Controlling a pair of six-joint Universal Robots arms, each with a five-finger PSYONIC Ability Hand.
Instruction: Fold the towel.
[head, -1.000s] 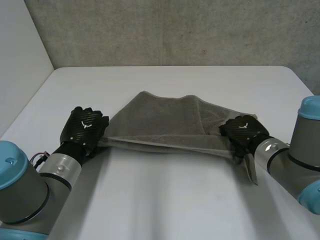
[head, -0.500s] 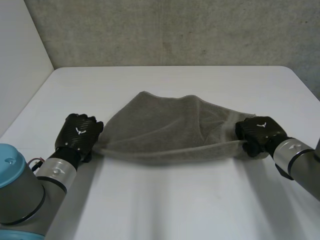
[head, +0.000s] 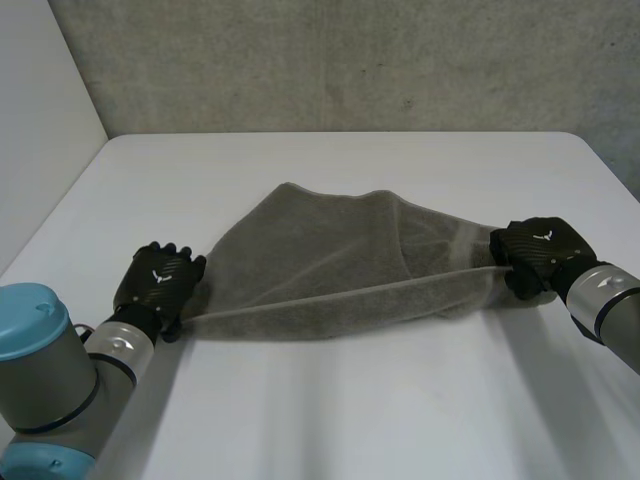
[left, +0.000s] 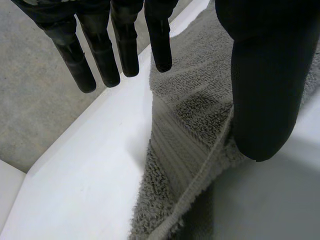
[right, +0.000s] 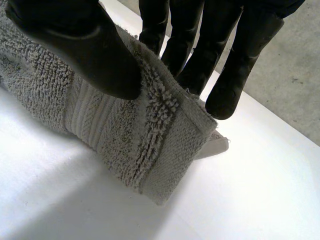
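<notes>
Towel (head: 330, 270) stretches taut between left hand (head: 160, 280) and right hand (head: 537, 250), fingers pinching its ends.

Head view down from behind; both wrist views close, towel (head: 330, 265) shared with it.

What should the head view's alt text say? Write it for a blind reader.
A grey towel is stretched between two black robot hands over a white table. The left hand pinches its near left corner, the right hand its right end.
</notes>
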